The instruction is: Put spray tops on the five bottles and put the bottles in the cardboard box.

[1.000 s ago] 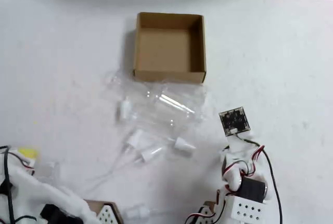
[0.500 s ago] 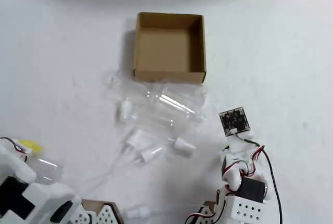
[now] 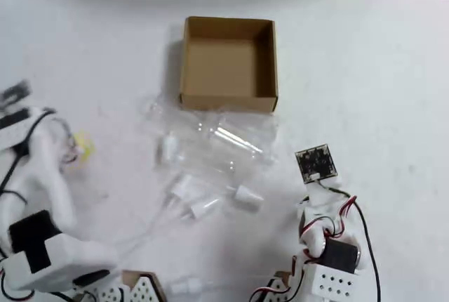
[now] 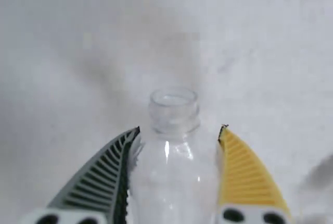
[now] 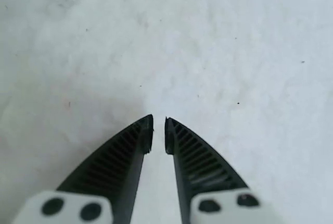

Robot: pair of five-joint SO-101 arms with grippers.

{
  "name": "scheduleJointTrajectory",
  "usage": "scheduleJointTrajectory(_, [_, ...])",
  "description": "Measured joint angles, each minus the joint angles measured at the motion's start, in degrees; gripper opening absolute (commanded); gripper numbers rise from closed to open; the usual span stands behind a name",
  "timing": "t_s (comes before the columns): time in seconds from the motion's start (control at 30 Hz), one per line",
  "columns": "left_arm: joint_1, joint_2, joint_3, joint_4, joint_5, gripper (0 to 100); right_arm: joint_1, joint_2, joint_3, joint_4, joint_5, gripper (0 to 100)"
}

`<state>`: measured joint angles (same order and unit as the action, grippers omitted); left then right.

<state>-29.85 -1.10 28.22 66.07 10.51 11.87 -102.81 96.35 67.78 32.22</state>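
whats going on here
The left gripper is clamped on a clear bottle whose neck is open and uncapped. The right gripper is shut on nothing, above bare table. The other bottles and the loose spray tops lie in a cluster on the arms' side of the cardboard box, which has nothing in it yet.

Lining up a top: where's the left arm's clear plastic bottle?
The clear plastic bottle is gripped in the left pincer; the high view puts it at the white table's left side, left of the clear bottle pile.
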Motion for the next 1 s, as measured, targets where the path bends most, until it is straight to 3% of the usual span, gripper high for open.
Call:
scheduleJointTrajectory(0.17, [5.8, 0.0, -0.7, -3.9, 0.3, 7, 0.0, 0.0, 0.0, 0.0, 0.0, 1.7])
scheduleJointTrajectory(0.37, [1.6, 0.0, 3.2, -12.0, 0.4, 7, 0.0, 0.0, 0.0, 0.0, 0.0, 1.7])
scheduleJointTrajectory(0.73, [0.0, 0.0, 3.3, -12.7, 0.4, 7, -1.3, 0.0, -8.0, -5.5, -0.1, 1.6])
scheduleJointTrajectory(1.0, [-0.1, 0.0, 3.3, -13.2, 0.4, 7, -10.9, 13.0, -22.9, -6.0, -3.3, 2.1])
